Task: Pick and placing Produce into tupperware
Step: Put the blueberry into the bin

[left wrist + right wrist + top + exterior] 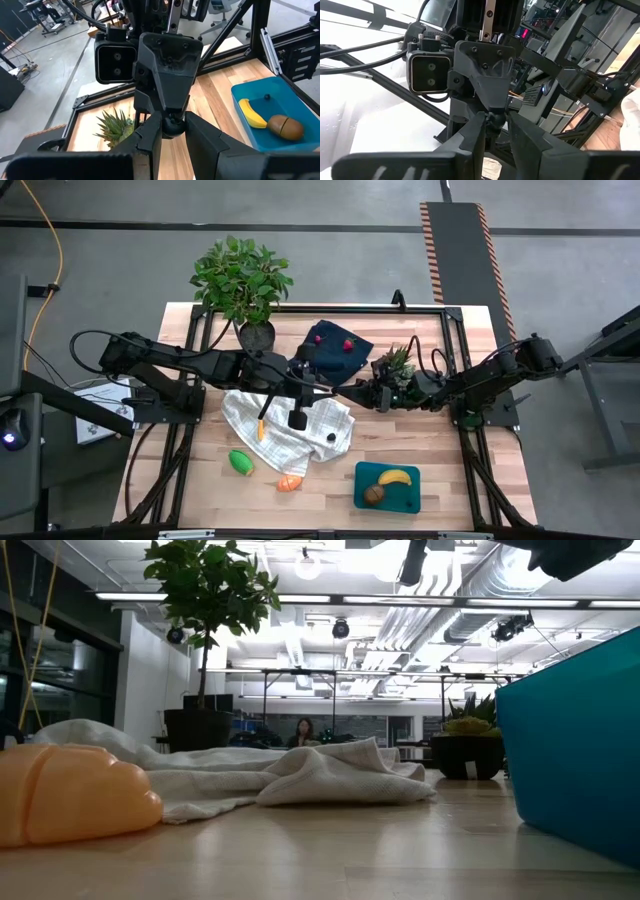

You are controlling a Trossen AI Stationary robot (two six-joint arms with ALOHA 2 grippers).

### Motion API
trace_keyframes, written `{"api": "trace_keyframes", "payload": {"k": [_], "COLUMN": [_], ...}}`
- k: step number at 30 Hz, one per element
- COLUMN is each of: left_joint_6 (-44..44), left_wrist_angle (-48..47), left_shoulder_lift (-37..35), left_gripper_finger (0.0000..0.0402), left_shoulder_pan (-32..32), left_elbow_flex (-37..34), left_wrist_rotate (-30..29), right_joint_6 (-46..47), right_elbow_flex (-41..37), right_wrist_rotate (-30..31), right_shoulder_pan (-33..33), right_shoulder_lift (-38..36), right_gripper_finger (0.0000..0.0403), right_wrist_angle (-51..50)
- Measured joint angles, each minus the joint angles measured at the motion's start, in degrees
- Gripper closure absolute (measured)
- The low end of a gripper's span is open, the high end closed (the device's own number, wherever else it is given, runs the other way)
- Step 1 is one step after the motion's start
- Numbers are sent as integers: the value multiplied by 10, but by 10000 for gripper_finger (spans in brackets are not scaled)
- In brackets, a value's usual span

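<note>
My two grippers meet tip to tip in mid-air over the table's middle, left gripper and right gripper. Both are shut on one small dark round piece, also seen in the right wrist view. The teal tupperware stands at the near right and holds a yellow banana and a brown round piece. A green piece and an orange piece lie on the wood. Two red berries rest on a navy cloth. My left gripper pinches the dark round piece between its two fingertips, coming from the table's left, nearly level. The piece is lifted clear of the table. My right gripper pinches the same piece between its fingertips, coming from the table's right.
A crumpled white cloth lies below the grippers, with a small dark berry on it. A small spiky plant stands just behind the right gripper. A large leafy plant stands at the far left. A black frame rims the table.
</note>
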Motion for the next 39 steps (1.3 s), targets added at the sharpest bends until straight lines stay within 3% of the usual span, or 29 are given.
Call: {"api": "trace_keyframes", "payload": {"k": [39], "left_joint_6": [11], "left_wrist_angle": [9], "left_shoulder_lift": [0], "left_gripper_finger": [330], "left_shoulder_pan": [0], "left_elbow_flex": [0], "left_wrist_rotate": [11], "right_joint_6": [-2], "right_elbow_flex": [0], "right_wrist_rotate": [-4], "right_shoulder_pan": [0], "right_shoulder_lift": [0], "right_gripper_finger": [330], "right_wrist_angle": [4]}}
